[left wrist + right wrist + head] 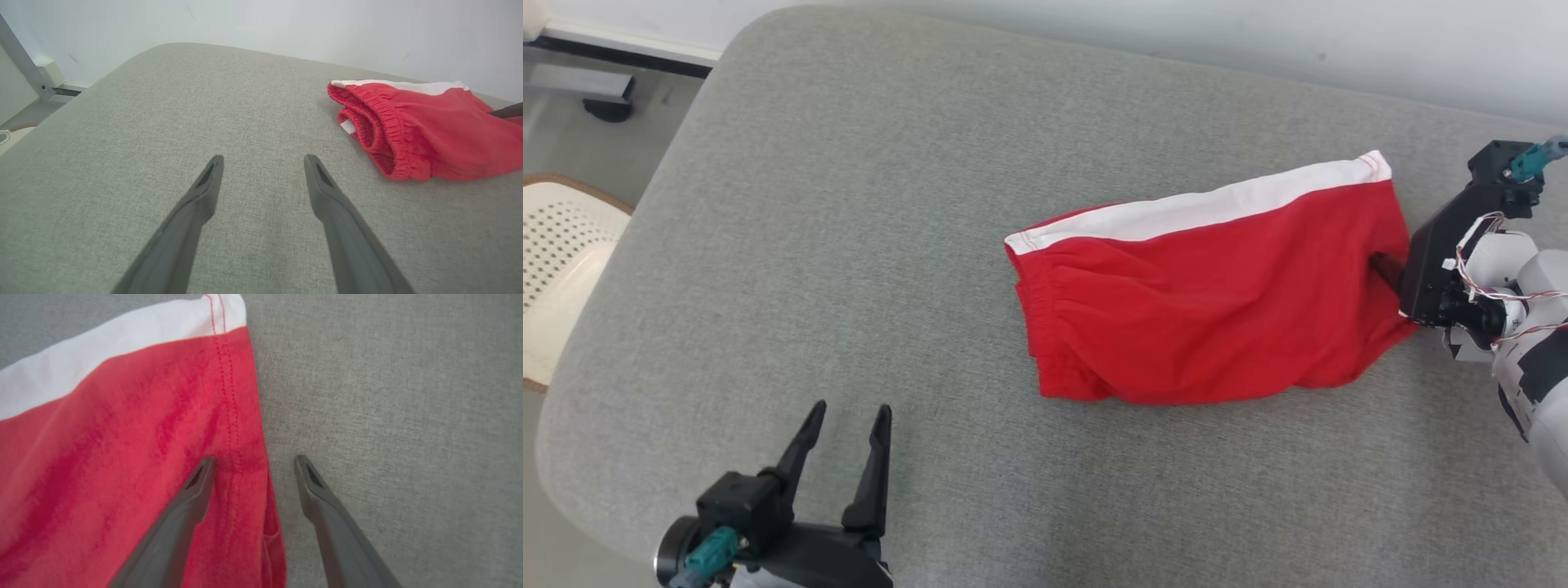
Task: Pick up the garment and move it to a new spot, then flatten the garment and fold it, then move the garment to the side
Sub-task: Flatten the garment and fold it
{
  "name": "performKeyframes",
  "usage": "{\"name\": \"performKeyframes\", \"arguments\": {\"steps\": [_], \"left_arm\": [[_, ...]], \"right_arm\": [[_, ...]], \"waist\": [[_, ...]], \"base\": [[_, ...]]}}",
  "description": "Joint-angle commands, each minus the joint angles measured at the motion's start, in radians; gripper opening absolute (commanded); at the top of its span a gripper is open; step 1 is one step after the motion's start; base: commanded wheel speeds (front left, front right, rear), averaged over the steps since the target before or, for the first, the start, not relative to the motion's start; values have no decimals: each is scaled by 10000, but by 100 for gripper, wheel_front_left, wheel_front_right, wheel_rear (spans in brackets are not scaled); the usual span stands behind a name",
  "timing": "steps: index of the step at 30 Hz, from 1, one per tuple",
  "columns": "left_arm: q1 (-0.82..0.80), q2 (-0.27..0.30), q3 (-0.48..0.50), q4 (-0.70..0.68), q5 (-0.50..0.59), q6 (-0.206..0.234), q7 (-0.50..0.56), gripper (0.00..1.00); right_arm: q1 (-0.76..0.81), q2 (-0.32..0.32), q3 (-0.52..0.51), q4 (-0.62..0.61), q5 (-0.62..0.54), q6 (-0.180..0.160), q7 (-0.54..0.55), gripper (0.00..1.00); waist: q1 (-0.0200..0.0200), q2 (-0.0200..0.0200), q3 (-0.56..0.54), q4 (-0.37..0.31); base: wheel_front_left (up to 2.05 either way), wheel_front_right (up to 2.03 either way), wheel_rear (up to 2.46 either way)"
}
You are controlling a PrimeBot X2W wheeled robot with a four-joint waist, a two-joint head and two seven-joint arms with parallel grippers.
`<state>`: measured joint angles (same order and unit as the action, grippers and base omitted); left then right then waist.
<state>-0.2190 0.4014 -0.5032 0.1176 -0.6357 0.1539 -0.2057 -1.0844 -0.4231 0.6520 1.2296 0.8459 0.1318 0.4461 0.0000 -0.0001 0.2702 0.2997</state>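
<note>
The shorts lie long from 9 to 3 o'clock. The right gripper, fingers apart, sits over their 3 o'clock edge. The left gripper, open too, is far off.

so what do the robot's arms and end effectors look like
The left end effector and right end effector each have two long dark fingers on a black housing with a teal connector. The right forearm is pale, with red-and-white wires.

The garment, red shorts with a white side stripe, lies folded double and slightly rumpled on the right half of the grey padded worktop, gathered waistband pointing left.
</note>
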Motion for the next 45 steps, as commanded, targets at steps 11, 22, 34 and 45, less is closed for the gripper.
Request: {"name": "performKeyframes", "arguments": {"steps": [11, 22, 34, 45], "left_arm": [[266, -336, -168, 65, -130, -12, -167, 100], [446, -350, -277, 297, -308, -110, -118, 100], [1040, -216, -372, 78, -554, 36, 119, 100], [1159, -292, -476, -45, -705, 91, 201, 100]], "right_arm": [[298, 698, 23, 526, -356, 8, 368, 31], [579, 112, -132, 637, -792, -22, -586, 0], [1498, -334, -457, 623, -1309, -21, -2286, 0], [1632, -1001, -1046, 612, -2378, -21, -2933, 0]], "waist": [[0, 1, 131, 330], [0, 1, -528, 88], [0, 1, -1547, -781], [0, 1, -1964, -1043]], "base": [[0, 0, 0], [0, 0, 0], [0, 0, 0], [0, 0, 0]]}}
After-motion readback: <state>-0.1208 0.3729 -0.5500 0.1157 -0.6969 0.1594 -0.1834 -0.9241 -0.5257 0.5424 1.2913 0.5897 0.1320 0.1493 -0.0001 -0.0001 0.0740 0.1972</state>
